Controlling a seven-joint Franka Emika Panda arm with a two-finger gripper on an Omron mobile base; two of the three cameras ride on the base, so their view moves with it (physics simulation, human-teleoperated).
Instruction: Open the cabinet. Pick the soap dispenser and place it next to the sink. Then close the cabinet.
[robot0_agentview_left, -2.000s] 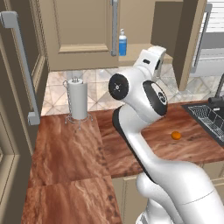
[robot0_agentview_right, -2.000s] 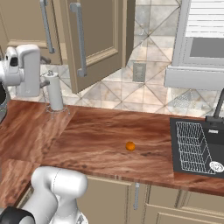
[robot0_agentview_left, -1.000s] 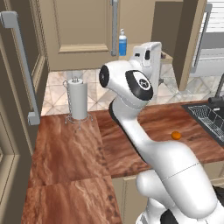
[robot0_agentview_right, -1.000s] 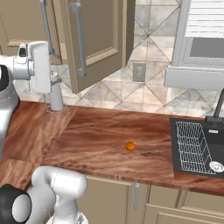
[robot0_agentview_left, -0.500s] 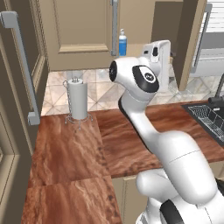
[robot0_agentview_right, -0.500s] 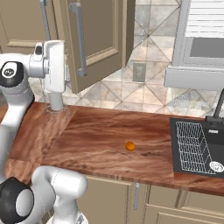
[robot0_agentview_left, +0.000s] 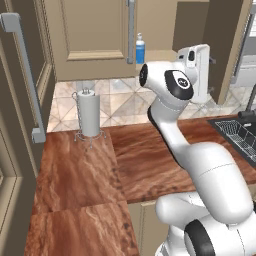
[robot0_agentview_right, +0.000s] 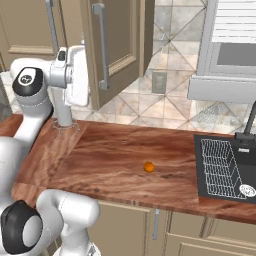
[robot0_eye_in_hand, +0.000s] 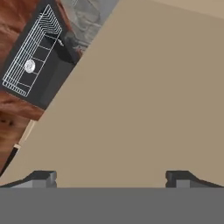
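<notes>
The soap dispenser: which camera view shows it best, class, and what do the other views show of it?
The left base view shows it best: the soap dispenser stands upright and unblocked inside the open cabinet. The right base view looks at the cabinet door from outside, and the hand view faces a plain beige surface, so neither gives a look at it.

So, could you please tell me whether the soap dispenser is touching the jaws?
Apart: the left base view shows the soap dispenser on the cabinet shelf, with clear space separating it from the hand.
</notes>
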